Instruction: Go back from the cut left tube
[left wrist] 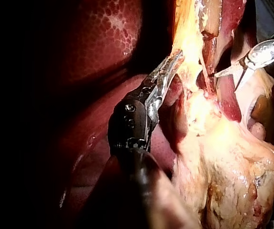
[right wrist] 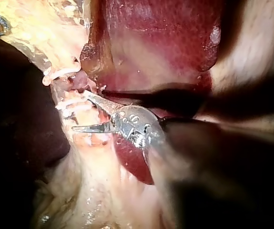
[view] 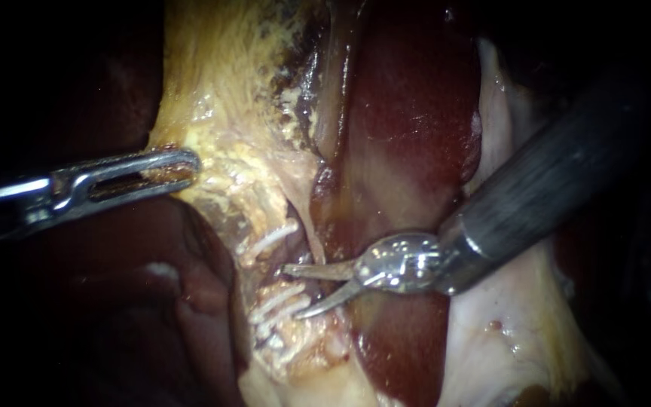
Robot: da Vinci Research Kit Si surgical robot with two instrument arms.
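Cut left tube point(view: 271, 273), a soft, pale, slippery stump between white clips point(view: 269, 240), sits beside the dark red liver point(view: 408, 113). Looks fragile, so don't grab it. Right tool point(view: 293, 292) gapes open right by it; left tool point(view: 186, 164) clenches yellow fatty tissue point(view: 220, 90).

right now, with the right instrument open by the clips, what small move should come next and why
Probably draw the right instrument straight back along its shaft: its open tip sits beside the clips, gripping nothing, while the left instrument holds the yellow tissue.
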